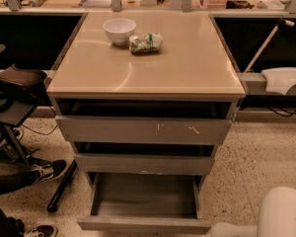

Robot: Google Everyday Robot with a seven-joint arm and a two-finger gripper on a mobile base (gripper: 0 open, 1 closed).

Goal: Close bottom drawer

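The bottom drawer (145, 201) of the grey cabinet is pulled far out, showing its empty flat floor. Its plain front panel (143, 224) sits near the lower edge of the camera view. The middle drawer (144, 164) and the top drawer (143, 131), which has pale scratch marks, each stand slightly open above it. A white rounded shell of my arm (283, 211) shows at the lower right, just right of the bottom drawer's front corner. My gripper itself is out of view.
The tan cabinet top (187, 68) holds a white bowl (119, 30) and a crumpled green-white bag (145, 42). A person's leg and sneakers (47, 171) and a dark chair (15, 83) are at the left. A white object (286, 79) lies at the right.
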